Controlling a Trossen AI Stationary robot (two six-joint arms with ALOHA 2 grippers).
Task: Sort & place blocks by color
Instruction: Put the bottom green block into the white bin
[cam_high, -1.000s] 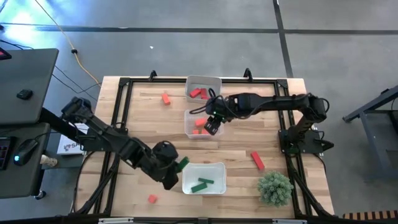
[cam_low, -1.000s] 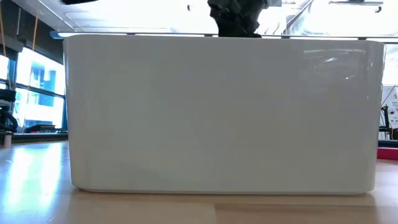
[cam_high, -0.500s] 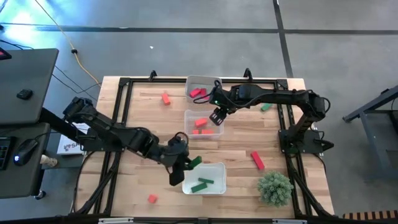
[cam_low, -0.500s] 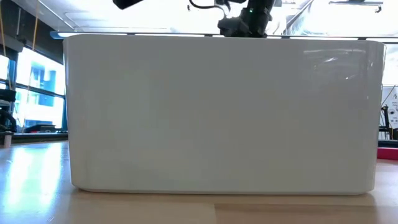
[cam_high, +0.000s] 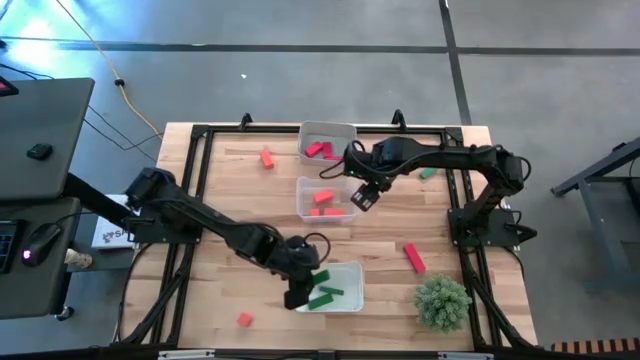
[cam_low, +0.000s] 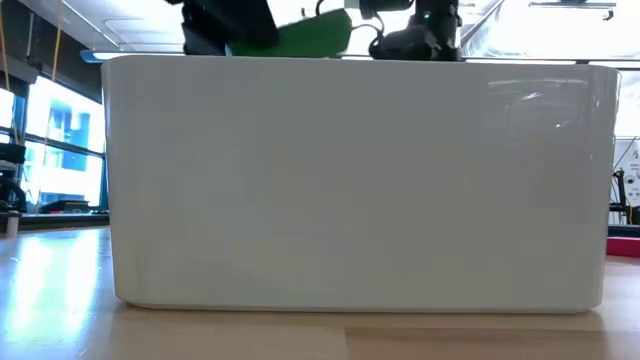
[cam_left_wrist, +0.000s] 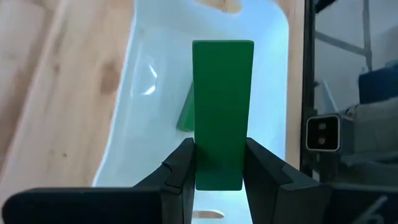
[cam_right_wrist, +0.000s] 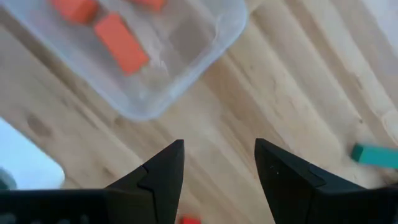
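Left claw (cam_left_wrist: 217, 163) clamped on a long green rectangular block (cam_left_wrist: 222, 112), held just above the left end of the near white plastic tray (cam_high: 352, 270). Seen in the low view poking over that tray's white-looking wall (cam_low: 360, 180), green block (cam_low: 300, 38) lying roughly level. Inside the same tray, two other green blocks (cam_high: 325, 297) resting flat on the bottom.

Right claw (cam_right_wrist: 217, 171) spread open, holding nothing, poised over bare wood just right of the middle clear plastic tray (cam_high: 305, 200). In that tray, orange-red rectangular blocks (cam_high: 326, 197) lying flat. Beyond it, at the far edge, a third, grey plastic tray (cam_high: 345, 130) with crimson-pink blocks (cam_high: 318, 150).

Scattered loose on the light wooden table (cam_high: 230, 210): one orange-red block (cam_high: 267, 158) far left of the trays, one small orange-red block (cam_high: 245, 319) near the left front edge, one crimson-pink block (cam_high: 413, 258) on the right side, one small green block (cam_high: 428, 172) far right beside the right arm. Round bushy green plant (cam_high: 441, 302) standing at the near right corner, apart from every block.

Black metal frame (cam_high: 190, 160) running round the table edge. Grey floor beyond, with a dark desk (cam_high: 40, 110) off to the left.
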